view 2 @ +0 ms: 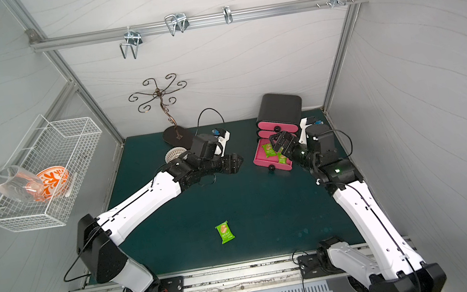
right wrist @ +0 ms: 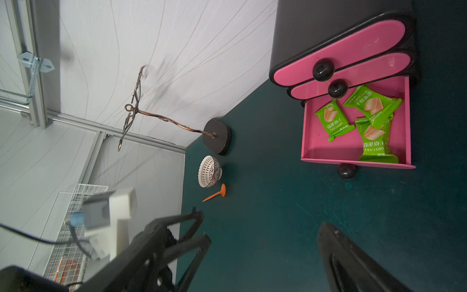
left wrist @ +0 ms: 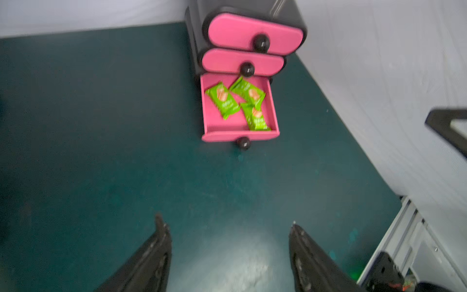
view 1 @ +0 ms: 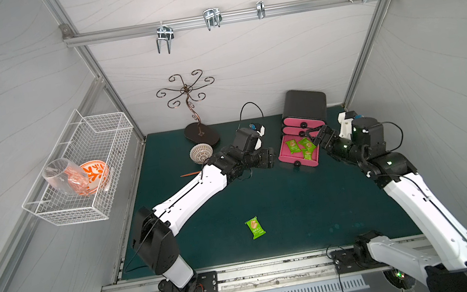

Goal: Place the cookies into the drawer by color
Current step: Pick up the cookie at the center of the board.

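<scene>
Three green cookies [left wrist: 222, 101] lie in the open bottom drawer [left wrist: 219, 135]; a loose cookie [view 1: 255, 227] lies on the worktop [view 1: 297, 206], well apart. The left end effector [left wrist: 226, 221] and right end effector [right wrist: 262, 220] hang spread and empty. Likely next: one reaches down for the loose cookie.

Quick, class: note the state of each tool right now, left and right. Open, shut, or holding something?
Left tool: open, holding nothing.
Right tool: open wide, holding nothing.

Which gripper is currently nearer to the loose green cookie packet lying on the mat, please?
Left. The left gripper hovers beyond the loose green packet, beside the open drawer; the right gripper is farther off, by that drawer's other side.
</scene>
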You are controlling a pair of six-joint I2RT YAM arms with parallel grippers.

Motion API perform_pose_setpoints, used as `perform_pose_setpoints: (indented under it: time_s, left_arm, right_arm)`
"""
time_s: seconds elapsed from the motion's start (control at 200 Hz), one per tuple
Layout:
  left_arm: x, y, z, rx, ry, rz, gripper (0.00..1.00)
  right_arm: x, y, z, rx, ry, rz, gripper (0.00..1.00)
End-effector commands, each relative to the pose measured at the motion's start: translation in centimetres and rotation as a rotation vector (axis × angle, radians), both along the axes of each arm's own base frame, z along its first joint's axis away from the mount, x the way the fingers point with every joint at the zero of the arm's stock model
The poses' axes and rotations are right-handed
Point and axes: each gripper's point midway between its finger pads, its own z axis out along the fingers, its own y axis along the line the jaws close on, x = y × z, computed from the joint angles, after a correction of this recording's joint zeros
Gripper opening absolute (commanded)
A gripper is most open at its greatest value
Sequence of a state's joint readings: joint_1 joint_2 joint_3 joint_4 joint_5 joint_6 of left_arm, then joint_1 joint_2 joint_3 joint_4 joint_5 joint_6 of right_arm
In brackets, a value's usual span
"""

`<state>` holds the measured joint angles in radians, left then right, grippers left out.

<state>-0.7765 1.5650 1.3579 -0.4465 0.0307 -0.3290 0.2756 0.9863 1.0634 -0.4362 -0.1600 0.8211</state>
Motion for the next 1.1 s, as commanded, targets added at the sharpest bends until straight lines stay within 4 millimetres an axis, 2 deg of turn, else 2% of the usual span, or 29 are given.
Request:
perform_pose_setpoints:
  time_s: [0.0, 0.14, 0.235, 0.355, 0.485, 0.765, 0.89, 0.97, 1.095]
  left_arm:
    - [-3.9, 2.9, -4.0, 0.134, 0.092, 0.012, 0.74]
    - [-9.0, 4.4, -7.4, 0.207, 0.200, -0.003, 0.72]
    - [-11.5, 5.1, -10.0, 0.289, 0.301, -0.029, 0.72]
    - [-13.3, 6.5, -13.5, 0.418, 0.442, -0.028, 0.72]
    - [-14.0, 6.5, -16.0, 0.456, 0.523, -0.015, 0.73]
    - [-15.3, 5.5, -17.8, 0.489, 0.648, -0.058, 0.88]
    - [-15.7, 6.0, -18.2, 0.524, 0.696, -0.033, 0.95]
    - [-16.0, 6.2, -18.3, 0.538, 0.728, -0.019, 0.93]
    - [-16.5, 6.2, -18.9, 0.555, 0.789, -0.022, 0.81]
  right_arm:
    - [0.0, 0.7, -0.5, 0.002, 0.004, 0.030, 0.99]
    - [0.0, 1.1, -1.0, -0.006, 0.013, 0.045, 0.99]
    - [0.1, 1.4, -1.3, -0.010, 0.019, 0.052, 0.99]
    - [0.1, 1.7, -1.4, -0.013, 0.025, 0.061, 0.99]
    - [0.1, 1.7, -1.4, -0.020, 0.026, 0.064, 0.99]
    - [-0.3, 1.4, -1.3, -0.039, 0.024, 0.066, 0.99]
    - [-0.3, 1.6, -1.3, -0.033, 0.027, 0.070, 0.99]
    - [-0.2, 1.7, -1.4, -0.034, 0.029, 0.074, 0.99]
    - [-0.2, 1.8, -1.5, -0.032, 0.034, 0.079, 0.99]
